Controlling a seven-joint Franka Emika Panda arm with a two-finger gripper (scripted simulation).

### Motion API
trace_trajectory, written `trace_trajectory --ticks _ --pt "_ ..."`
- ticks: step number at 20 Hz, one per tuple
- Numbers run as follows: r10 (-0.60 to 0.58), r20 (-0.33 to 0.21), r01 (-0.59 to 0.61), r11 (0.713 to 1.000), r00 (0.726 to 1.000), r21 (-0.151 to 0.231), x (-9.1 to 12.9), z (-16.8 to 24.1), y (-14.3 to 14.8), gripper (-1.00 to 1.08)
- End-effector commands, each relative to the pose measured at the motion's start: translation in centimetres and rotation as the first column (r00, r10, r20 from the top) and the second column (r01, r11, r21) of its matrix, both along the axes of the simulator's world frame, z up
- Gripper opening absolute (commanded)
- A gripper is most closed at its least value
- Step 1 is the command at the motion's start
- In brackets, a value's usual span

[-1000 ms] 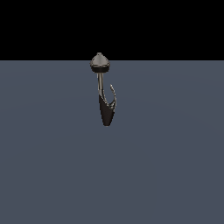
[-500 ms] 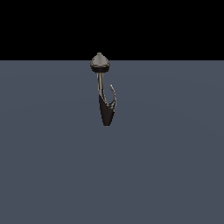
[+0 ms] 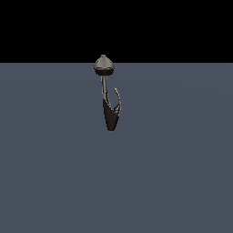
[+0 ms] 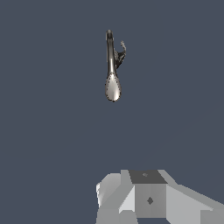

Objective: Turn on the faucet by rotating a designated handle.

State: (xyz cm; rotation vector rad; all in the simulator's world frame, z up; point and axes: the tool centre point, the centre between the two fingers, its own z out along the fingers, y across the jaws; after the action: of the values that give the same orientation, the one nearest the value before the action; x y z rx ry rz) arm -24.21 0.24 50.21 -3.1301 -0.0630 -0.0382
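The faucet (image 3: 110,116) stands on the grey floor in the middle of the exterior view. It has a dark brown cone body, a thin grey stem and a bulbous grey-and-black top (image 3: 104,66). The handle (image 3: 118,99) is a thin curved silver sliver on the cone's side toward the exterior view's right. The wrist view shows the faucet (image 4: 112,70) from above, with the handle (image 4: 122,51) beside it. Only white and grey parts of my gripper (image 4: 148,194) show at that picture's edge, well apart from the faucet. The jaws are not clear. The arm is out of the exterior view.
A flat grey-blue floor (image 3: 173,173) spreads around the faucet. Beyond its far edge the background is black.
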Motion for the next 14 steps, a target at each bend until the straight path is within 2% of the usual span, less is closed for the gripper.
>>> trace_trajectory --ticks 1,8,14 --pt "-0.016 -0.007 0.016 1.000 1.000 0.011 0.6 -0.1 0.1 -1.00" --pt "-0.098 -0.042 0.101 0.993 0.994 0.064 3.4 -0.9 0.8 -1.00" --pt "-0.208 -0.100 0.220 0.967 0.973 0.126 7.2 -2.2 1.5 -1.00"
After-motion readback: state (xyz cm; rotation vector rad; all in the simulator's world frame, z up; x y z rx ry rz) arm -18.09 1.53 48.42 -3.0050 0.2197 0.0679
